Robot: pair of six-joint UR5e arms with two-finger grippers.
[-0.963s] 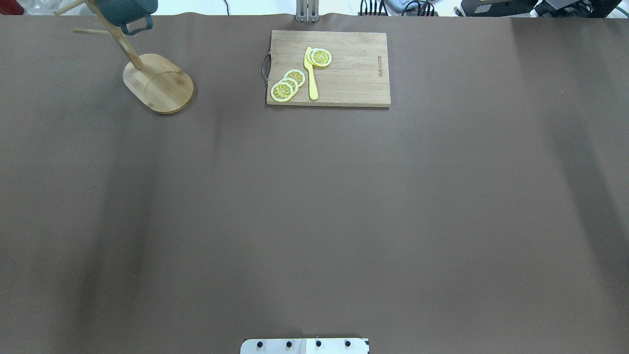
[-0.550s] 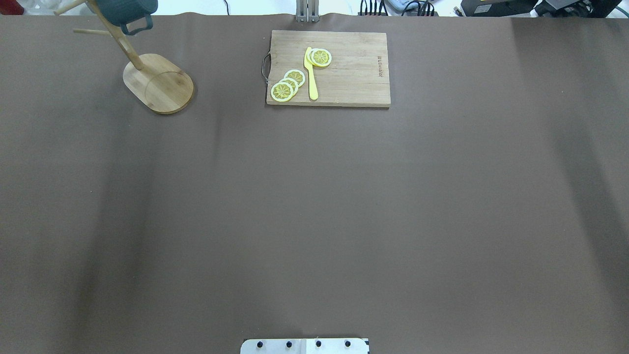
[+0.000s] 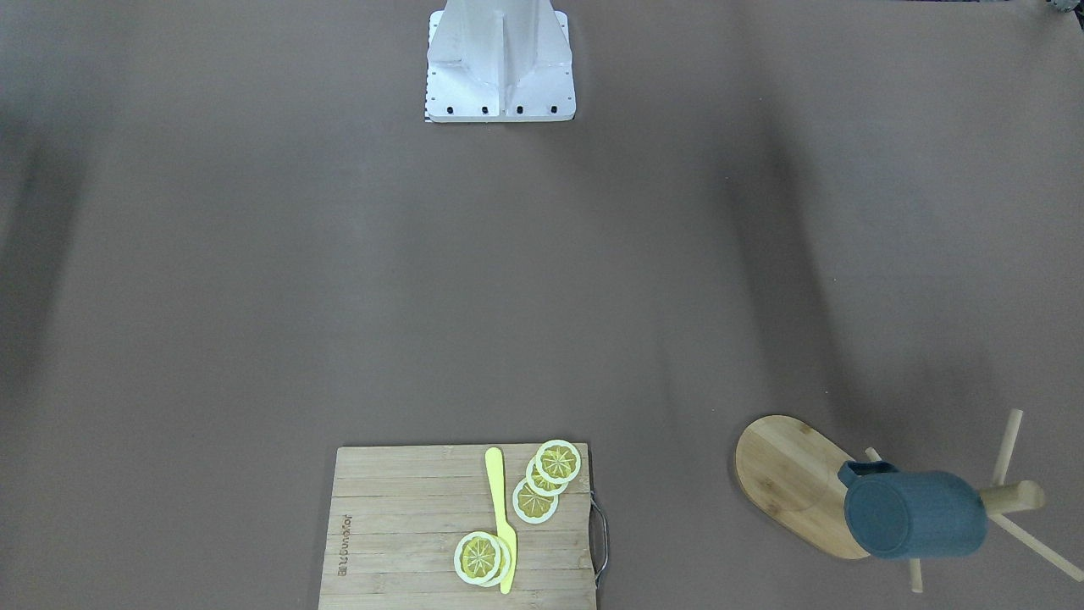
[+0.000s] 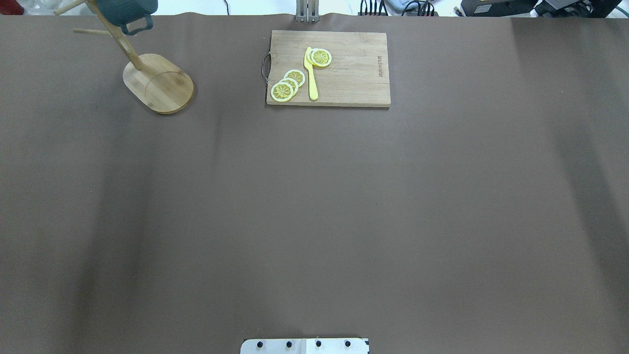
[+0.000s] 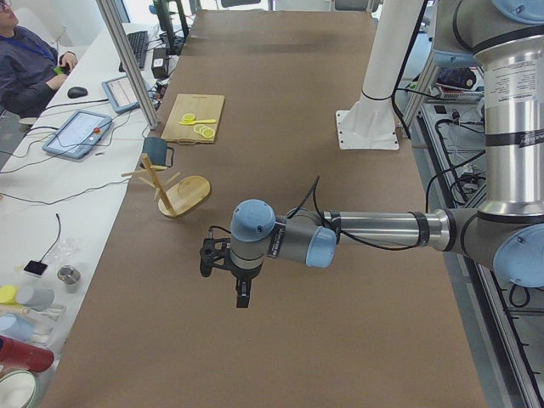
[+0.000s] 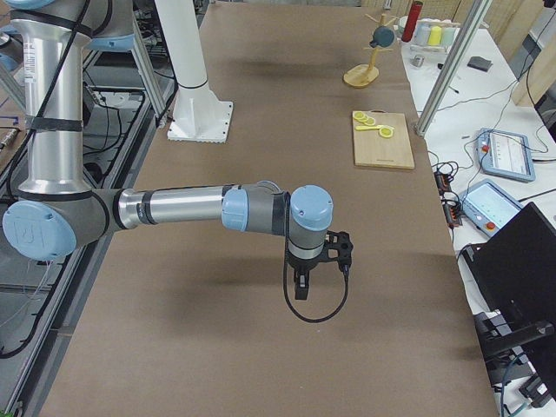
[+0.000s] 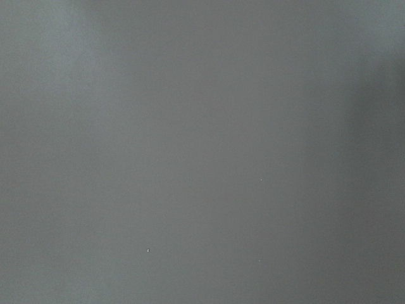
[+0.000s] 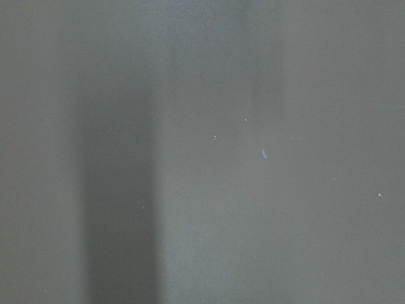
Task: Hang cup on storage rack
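The dark teal-blue cup (image 3: 915, 515) hangs on a peg of the bamboo storage rack (image 3: 783, 474), its handle away from the post. In the overhead view the cup (image 4: 127, 10) is at the far left corner above the rack's oval base (image 4: 158, 83). The left gripper (image 5: 240, 293) shows only in the exterior left view, far from the rack, above bare table; I cannot tell if it is open. The right gripper (image 6: 300, 287) shows only in the exterior right view, likewise far from the rack; I cannot tell its state. Both wrist views show only the brown table cover.
A rectangular wooden cutting board (image 4: 328, 69) with lemon slices (image 4: 287, 86) and a yellow knife (image 4: 311, 73) lies at the far middle of the table. The robot's white base (image 3: 500, 63) stands at the near edge. Operators' desks with tablets lie beyond the far edge.
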